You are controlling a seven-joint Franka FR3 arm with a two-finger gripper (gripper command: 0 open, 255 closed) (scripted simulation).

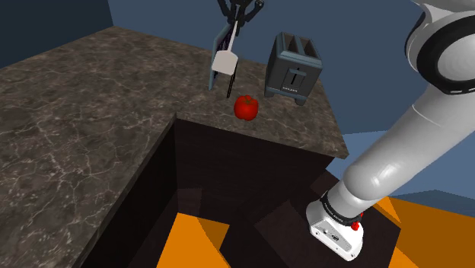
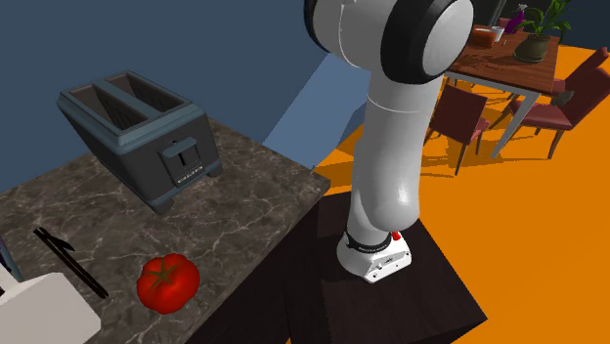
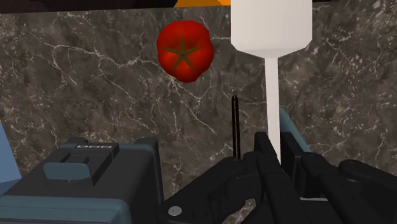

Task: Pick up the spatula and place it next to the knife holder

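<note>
Black claw [image 1: 237, 15] is seen at the upper centre of the shoulder view, closed narrowly on the thin white handle of the spatula [image 1: 226, 61]. In the wrist view the fingers [image 3: 259, 153] are pressed against that handle from both sides, with the broad white blade pointed away from the claw.

The spatula is hung blade-down. It is judged to be clear of the bench [image 1: 91, 114], though the gap under the blade cannot be confirmed.

Tomato [image 1: 246, 106] is noted on the bench just below and right of the blade in the shoulder view. Toaster [image 1: 294, 68] is set further right, near the bench's edge. A thin black rod [image 1: 231, 82] is seen just under the blade; what it is cannot be told.

A blue-grey slanted slab, taken without certainty to be the knife holder [image 1: 216, 57], is seen directly behind the spatula in the shoulder view.

Progress:
- Pickup is judged done: the spatula is gripped and raised.
- Placement is not yet done: the spatula is not laid on the bench and the grip is not released.
- If the slab is rightly identified, the carry is judged nearly complete, and only lowering beside it and opening of the claw are left.
- Tomato and rod are to be avoided on set-down
</note>
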